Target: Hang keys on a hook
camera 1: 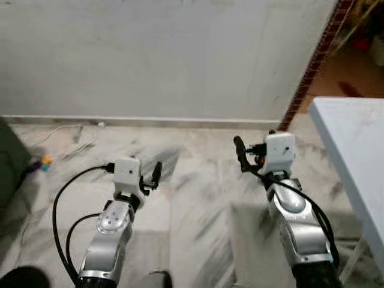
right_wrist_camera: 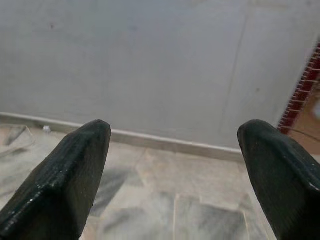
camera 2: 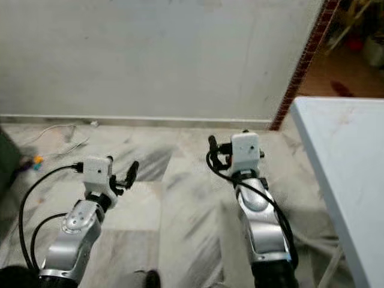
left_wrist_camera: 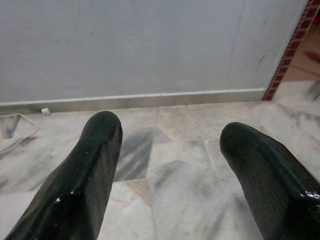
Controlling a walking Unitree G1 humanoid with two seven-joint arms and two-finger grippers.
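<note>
**A:** so where are the keys and the hook? I can't spot either anywhere in these shots. Just a plain white wall [camera 1: 156,54] ahead with a baseboard [camera 1: 144,121] along the bottom, and grey-veined marble floor [camera 1: 198,198].

**B:** same here. Both arms are held out in front over the floor, holding nothing. The left gripper [left_wrist_camera: 170,145] has its two black fingers [left_wrist_camera: 95,150] spread wide, with bare floor and wall in the gap between them. Nothing touches the pads.

**A:** and the right gripper [right_wrist_camera: 172,150]?

**B:** also wide open and empty. Its fingers [right_wrist_camera: 75,160] frame the wall and baseboard; neither gripper touches anything. From the head camera, the right one [camera 1: 242,153] sits a bit higher and nearer the wall than the left one [camera 1: 155,175].

**A:** anything around?

**B:** a white table [camera 1: 354,150] on the robot's right, its edge just beside the right arm. Behind it there's a red brick edge [camera 1: 315,60] where the wall ends, with a reddish floor beyond. On the left, a loose pale cable [camera 1: 66,135] lies near the baseboard, a small colourful object [camera 1: 43,162] sits by a dark shape [camera 1: 11,162] at the frame edge; can't tell what either is. Black cables [camera 1: 63,210] loop off the left arm.
</note>
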